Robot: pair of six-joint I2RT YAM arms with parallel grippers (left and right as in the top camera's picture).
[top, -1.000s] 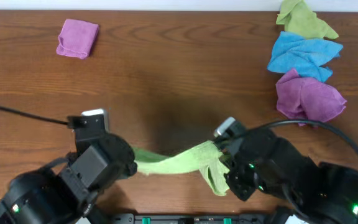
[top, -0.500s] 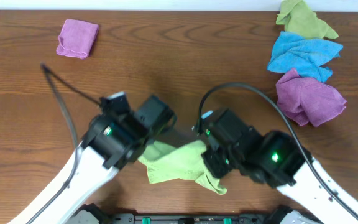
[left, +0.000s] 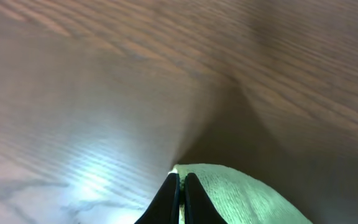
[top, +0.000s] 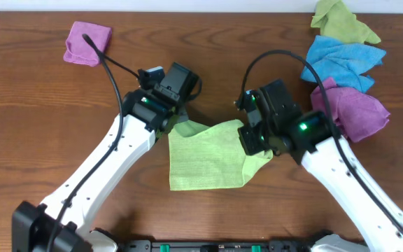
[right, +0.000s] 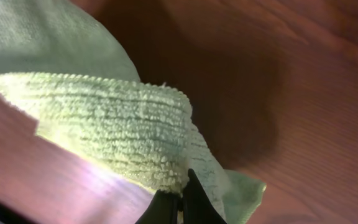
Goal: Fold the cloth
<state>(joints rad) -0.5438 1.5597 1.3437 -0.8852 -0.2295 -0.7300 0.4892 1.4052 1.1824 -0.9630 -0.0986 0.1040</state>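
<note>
So the green cloth (top: 205,157) lies mostly spread on the wooden table (top: 47,105), roughly square, its far corners pinched: the left gripper (left: 179,186) has its jaws together on one corner, the right gripper (right: 180,200) has its jaws clamped on the other, where the cloth bunches and curls beneath them. By my reading no fold is made yet; the folding itself is all left. The cloth is soft looped terry with a stitched hem, limp, draping below the jaws; the table is smooth and glossy.
</note>
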